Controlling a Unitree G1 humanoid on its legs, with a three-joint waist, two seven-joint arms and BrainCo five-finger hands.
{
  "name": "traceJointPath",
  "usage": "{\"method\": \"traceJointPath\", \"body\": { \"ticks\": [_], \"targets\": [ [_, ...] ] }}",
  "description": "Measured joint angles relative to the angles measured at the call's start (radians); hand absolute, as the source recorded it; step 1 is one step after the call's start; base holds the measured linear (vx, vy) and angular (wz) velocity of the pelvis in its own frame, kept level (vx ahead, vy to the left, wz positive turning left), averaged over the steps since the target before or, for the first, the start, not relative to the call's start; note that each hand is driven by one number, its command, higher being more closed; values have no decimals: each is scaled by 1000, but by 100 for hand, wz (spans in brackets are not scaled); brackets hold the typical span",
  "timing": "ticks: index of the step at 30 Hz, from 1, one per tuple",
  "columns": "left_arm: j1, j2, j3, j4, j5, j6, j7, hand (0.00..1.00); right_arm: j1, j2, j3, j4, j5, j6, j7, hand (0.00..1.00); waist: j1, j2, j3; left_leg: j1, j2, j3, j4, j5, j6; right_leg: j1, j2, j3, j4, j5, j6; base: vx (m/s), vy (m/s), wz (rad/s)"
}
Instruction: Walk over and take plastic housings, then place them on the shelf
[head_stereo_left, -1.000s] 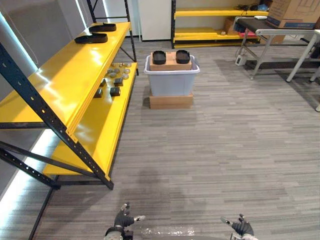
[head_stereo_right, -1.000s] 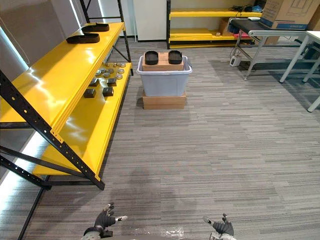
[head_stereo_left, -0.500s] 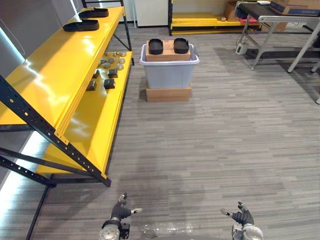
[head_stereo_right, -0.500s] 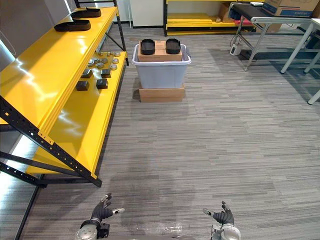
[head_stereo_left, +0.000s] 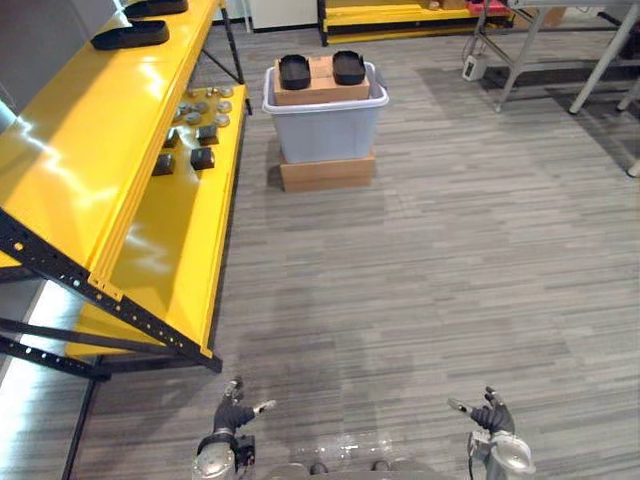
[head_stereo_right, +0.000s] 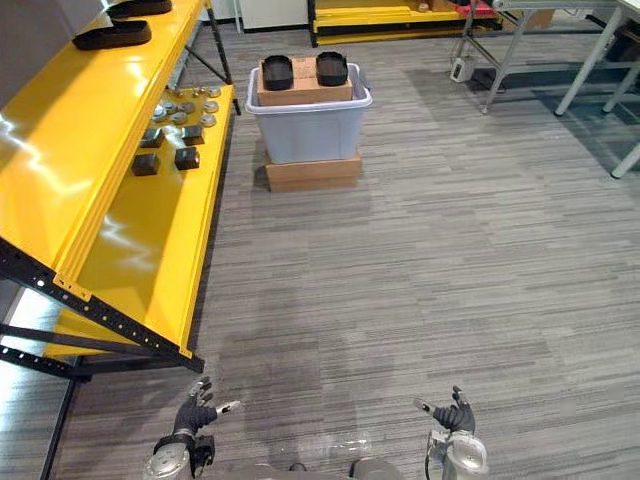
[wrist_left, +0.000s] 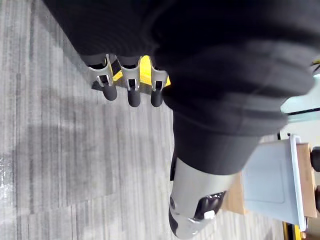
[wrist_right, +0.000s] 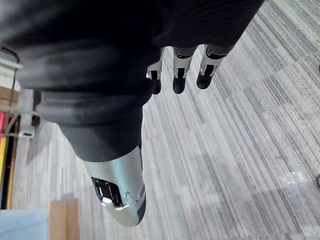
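Plastic housings (head_stereo_left: 294, 71) are in neither hand yet. Nearest, low in the head views, the left hand (head_stereo_left: 232, 415) and the right hand (head_stereo_left: 490, 415) hang over the grey striped floor (head_stereo_left: 420, 280) with their fingers loosely spread. The wrist views bear this out: the left fingers (wrist_left: 130, 95) and the right fingers (wrist_right: 180, 82) are relaxed and apart, touching and holding nothing.

Compared with a second ago, the whole picture has shifted and the far things look somewhat larger. I take that as the camera moving forward with the robot, not as the things moving. The hands keep the same idle pose, so the walk is under way and the pick-up has not begun.

Farther off on the robot's left runs the yellow shelf (head_stereo_left: 90, 170), with small metal parts (head_stereo_left: 195, 110) on its lower level and dark trays (head_stereo_left: 130, 36) on its upper one. Farthest, ahead and well apart from both hands, two black housings sit side by side on a cardboard box (head_stereo_left: 320, 92) in a grey bin (head_stereo_left: 325, 135), which rests on a flat carton (head_stereo_left: 327, 172).
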Motion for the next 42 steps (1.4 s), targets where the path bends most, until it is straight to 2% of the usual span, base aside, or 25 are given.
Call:
{"method": "traceJointPath", "body": {
  "ticks": [1, 2, 4, 6, 7, 8, 10, 12, 13, 14, 16, 18, 22, 24, 25, 26, 27, 30, 32, 33, 35, 37, 39, 40, 42],
  "targets": [
    [-11, -1, 0, 1, -6, 0, 2, 0, -4, -4, 6, 0, 0, 0, 0, 0, -5, -3, 6, 16, 12, -4, -3, -3, -2, -12, -1, -32, -16, -3, -7, 407, -4, 28],
    [-37, -2, 0, 1, -9, 0, 12, 0, -16, -15, 23, 0, 0, 0, 0, 0, -14, 29, 35, 45, 49, -20, -20, -7, -12, -49, 16, -70, -73, 6, -18, 421, -51, 47],
    [-88, 4, 1, 0, -9, -4, 19, 0, -34, -35, 50, -6, -1, -1, 1, 0, -22, 37, 66, 84, 98, -45, -35, 3, -72, -155, 60, -81, -260, 119, -27, 481, -91, 52],
    [-102, 9, 2, 0, -9, -6, 23, 0, -34, -42, 66, -9, -1, -1, 0, 0, -26, -12, 69, 134, 94, -57, -37, -8, -131, -178, 71, -20, -452, 269, -31, 496, -169, 42],
    [-99, 19, 2, 1, -8, -6, 26, 0, -28, -43, 69, -10, -2, -1, 1, 0, -30, -14, 72, 151, 92, -62, -36, -23, -154, -179, 73, 5, -478, 316, -35, 612, -237, 55],
    [-94, 4, 3, 10, -8, -5, 36, 0, -23, -56, 72, -14, -2, 0, 1, 0, -46, -12, 74, 189, 115, -79, -23, -39, -179, -189, 71, 34, -389, 417, -134, 591, -251, 49],
    [-110, -16, -1, 13, -8, -7, 36, 0, -34, -63, 73, -38, -2, 0, 2, 0, -49, 15, 75, 156, 140, -92, 61, 11, -241, -229, 50, 14, -228, 285, -143, 631, -309, 36],
    [-112, -20, 0, 17, -8, -7, 36, 0, -45, -62, 91, -40, -3, -1, 8, 0, -49, 21, 79, 74, 170, -93, 276, 107, -241, -198, 45, -2, -171, 185, -151, 702, -399, 35],
    [-108, -29, 0, 27, -9, -6, 36, 0, -41, -65, 120, -39, -3, -1, 9, 0, -50, 32, 96, -65, 266, -66, 653, 218, -237, -70, 72, -39, -215, 131, -152, 559, -335, 43],
    [-107, -31, 0, 27, -9, -6, 36, 0, -39, -63, 124, -38, -3, -1, 9, 0, -45, 33, 98, -102, 300, -40, 757, 208, -222, -27, 83, -48, -237, 122, -155, 543, -322, 35],
    [-95, -39, 1, 44, -9, -5, 36, 0, -39, -55, 124, -36, -1, -11, 6, 0, -34, 4, 112, -216, 380, 91, 954, 139, -118, 163, 122, -62, -381, 113, -157, 456, -233, 14],
    [-87, -41, 1, 43, -9, -5, 35, 0, -35, -57, 116, -37, 0, -18, 3, 0, -32, -8, 113, -306, 349, 154, 874, 121, -98, 287, 132, -80, -501, 123, -142, 512, -223, 28],
    [-79, -49, 2, 23, -9, -4, 37, 0, -28, -56, 100, -30, 12, -17, 0, 0, -1, -18, 119, -427, 192, 123, 348, 123, -140, 430, 149, -80, -637, 131, -119, 451, -83, -10],
    [-65, -76, 1, 20, -9, -2, 38, 0, -19, -58, 81, -17, 21, -18, -18, 0, 13, 4, 113, -428, 115, 14, -9, 229, -152, 512, 184, -38, -700, 115, -68, 467, 41, -51],
    [-64, -78, 1, 21, -9, -2, 38, 0, -17, -59, 80, -13, 22, -18, -19, 0, 15, 12, 110, -438, 115, -6, -22, 248, -137, 534, 197, -25, -713, 101, -50, 514, 127, -83],
    [-63, -75, 4, 25, -9, 3, 39, 0, -16, -49, 84, -4, 21, -17, -18, 0, 25, 5, 97, -436, 105, -46, 25, 403, -80, 576, 189, 21, -721, 70, -22, 438, 138, -67],
    [-64, -74, 7, 25, -9, 2, 38, 0, -15, -42, 84, -2, 21, -17, -19, 0, 24, -11, 90, -444, 92, -52, 44, 416, -72, 575, 172, 31, -711, 59, -11, 564, 174, -51],
    [-102, -82, 11, 27, -9, 2, 37, 0, -12, -31, 72, 38, 20, -16, -17, 0, 14, -49, 74, -474, 71, -11, 172, 266, -44, 450, 80, 117, -422, 23, 30, 668, 212, -21],
    [-99, -72, 11, 47, -9, 6, 38, 0, 3, -15, 63, 50, 19, -6, -18, 0, 7, -78, 75, -380, 27, 7, 192, 177, -32, 323, -20, 170, -10, 92, 93, 596, 162, -11],
    [-96, -64, 10, 48, -9, 11, 39, 0, 12, -9, 66, 56, 19, -2, -16, 0, 5, -79, 77, -308, 15, 10, 190, 128, -18, 253, -60, 165, 193, 86, 83, 555, 109, 2],
    [-86, -59, 5, 48, -10, 11, 40, 0, 21, -6, 77, 56, 18, -1, -15, 0, 0, -59, 70, -192, 22, 5, 144, 102, -25, 179, -75, 112, 266, 39, 9, 542, 58, 0],
    [-90, -52, 2, 50, -20, 10, 41, 0, 18, -9, 87, 55, 17, -2, -14, 0, -9, -31, 69, -93, 49, -5, 70, 101, -30, 109, -47, 28, 158, -2, -48, 524, -16, 6],
    [-102, -50, 2, 63, -29, 8, 41, 0, 0, -13, 88, 49, 8, -6, -14, 0, -19, 5, 72, -31, 101, -6, 39, 102, -32, 6, 22, -3, -129, 4, -36, 477, -82, 20],
    [-107, -50, 2, 64, -28, 7, 41, 0, 1, -13, 88, 45, 7, -6, -14, 0, -21, 5, 73, -19, 108, -7, 37, 101, -40, -10, 34, 9, -229, 42, -37, 483, -138, 42],
    [-108, -43, 3, 67, -27, 6, 42, 0, 13, -15, 88, 42, 7, -6, -14, 0, -35, -12, 72, 37, 126, -5, 36, 69, -136, -30, 58, 93, -477, 277, -36, 599, -248, 61]
  ]
}}
